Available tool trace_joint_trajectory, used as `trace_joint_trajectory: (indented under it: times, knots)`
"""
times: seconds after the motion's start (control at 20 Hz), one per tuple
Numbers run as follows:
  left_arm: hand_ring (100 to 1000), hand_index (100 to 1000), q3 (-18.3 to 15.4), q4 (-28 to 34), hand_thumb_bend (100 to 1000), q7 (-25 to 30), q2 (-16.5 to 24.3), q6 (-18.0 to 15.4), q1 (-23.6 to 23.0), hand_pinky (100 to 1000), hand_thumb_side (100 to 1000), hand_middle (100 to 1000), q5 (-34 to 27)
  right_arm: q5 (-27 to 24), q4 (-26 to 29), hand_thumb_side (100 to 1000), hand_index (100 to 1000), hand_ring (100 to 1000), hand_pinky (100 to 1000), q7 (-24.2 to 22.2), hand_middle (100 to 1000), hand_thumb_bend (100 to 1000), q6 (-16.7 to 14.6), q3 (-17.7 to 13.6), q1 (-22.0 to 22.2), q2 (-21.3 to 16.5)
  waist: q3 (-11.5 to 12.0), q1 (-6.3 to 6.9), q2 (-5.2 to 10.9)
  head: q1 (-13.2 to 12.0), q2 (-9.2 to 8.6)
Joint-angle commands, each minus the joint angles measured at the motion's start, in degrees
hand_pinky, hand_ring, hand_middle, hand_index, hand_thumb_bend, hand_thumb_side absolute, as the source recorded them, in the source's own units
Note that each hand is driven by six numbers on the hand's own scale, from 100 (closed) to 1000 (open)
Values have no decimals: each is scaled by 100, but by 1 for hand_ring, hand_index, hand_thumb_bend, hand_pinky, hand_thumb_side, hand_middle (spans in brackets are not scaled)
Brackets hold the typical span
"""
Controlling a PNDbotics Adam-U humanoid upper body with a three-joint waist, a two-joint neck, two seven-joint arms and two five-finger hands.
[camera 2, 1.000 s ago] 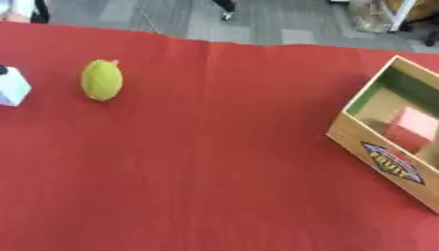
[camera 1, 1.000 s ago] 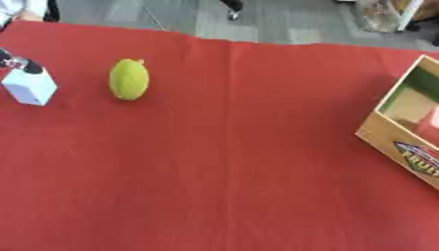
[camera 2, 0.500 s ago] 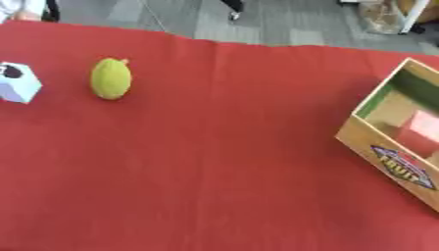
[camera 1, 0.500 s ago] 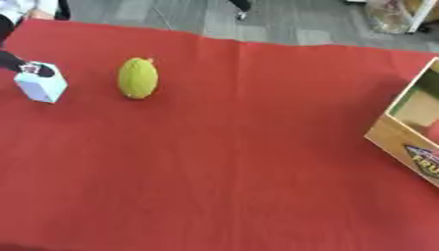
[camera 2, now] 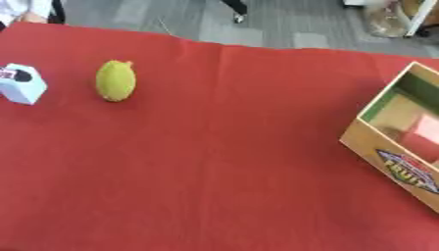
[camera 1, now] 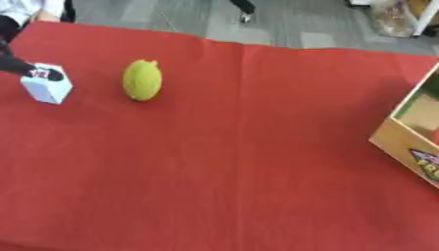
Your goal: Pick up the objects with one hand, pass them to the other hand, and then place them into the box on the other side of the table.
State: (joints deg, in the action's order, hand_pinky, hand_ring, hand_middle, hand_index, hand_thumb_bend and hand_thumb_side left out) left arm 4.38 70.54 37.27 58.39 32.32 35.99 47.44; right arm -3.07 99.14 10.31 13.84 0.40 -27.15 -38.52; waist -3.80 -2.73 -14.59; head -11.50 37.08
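Observation:
A small white cube [camera 1: 46, 89] sits tilted near the left edge of the red table [camera 1: 223, 166]. My left hand [camera 1: 33, 71], black, reaches in from the left edge and lies over the cube's top; most of it is out of frame. A yellow-green oval fruit [camera 1: 142, 80] lies just right of the cube, apart from it. The wooden box [camera 2: 396, 166] stands at the right edge with a pink block [camera 2: 423, 138] inside. My right hand shows in neither view.
Grey floor [camera 2: 283, 24] runs beyond the table's far edge. A person's white sleeve [camera 1: 26, 7] shows at the far left corner. Bare red cloth spans the stretch between the fruit and the wooden box.
The whole picture has shifted slightly, so the camera moved. The cube and the fruit keep their spacing, and my left hand has come down closer over the cube.

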Motion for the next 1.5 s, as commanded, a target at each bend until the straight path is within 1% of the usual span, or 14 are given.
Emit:
trace_joint_trajectory:
  times: [0.05,0.3,0.5,0.65,0.75,1.05,1.2,1.25,1.35,1.5]
  knots:
    - [841,789,-117,-31,807,601,134,819,115,876,709,754,-43,38,26,540,896,846,930,3,746,100,-4,-86,-31,-126,-14,10,63,23,-64]
    - [845,796,-115,-130,804,323,99,1017,135,875,697,759,-9,37,28,543,896,846,930,12,746,100,-8,-92,-33,-109,-33,-5,0,20,-51]
    - [848,781,-121,-214,798,298,74,1105,139,874,706,761,32,46,26,546,896,845,930,18,746,100,-7,-101,-41,-93,-34,-12,-72,1,-67]
    - [848,779,-128,-247,798,313,63,1127,138,874,707,761,43,53,24,547,896,845,930,20,746,100,-6,-105,-41,-86,-32,-14,-92,-5,-74]
    - [855,755,-138,-334,797,313,70,1198,132,872,718,767,147,62,9,550,895,845,930,19,746,100,0,-107,-33,-77,-23,-20,-125,-18,-62]
    - [857,741,-152,-452,786,413,25,1275,156,871,747,769,350,83,-21,552,895,845,930,6,745,100,0,-106,-31,-51,-16,-25,-148,-58,-62]
    - [857,715,-144,-497,784,484,-3,1283,160,868,764,766,413,89,-38,554,895,844,930,7,747,100,2,-113,-14,-47,-22,-26,-151,-73,-66]
    - [858,711,-136,-513,796,517,-8,1282,163,866,780,767,438,91,-45,555,895,844,930,8,747,100,3,-116,-8,-44,-23,-26,-152,-76,-63]
    - [860,700,-118,-546,814,597,-14,1266,178,862,783,765,523,95,-54,556,895,844,930,9,747,100,4,-120,5,-42,-19,-19,-152,-87,-51]
    - [860,699,-122,-591,813,721,-30,1231,198,861,780,765,665,99,-66,559,896,844,930,8,747,100,8,-125,15,-34,-11,-2,-153,-109,-39]
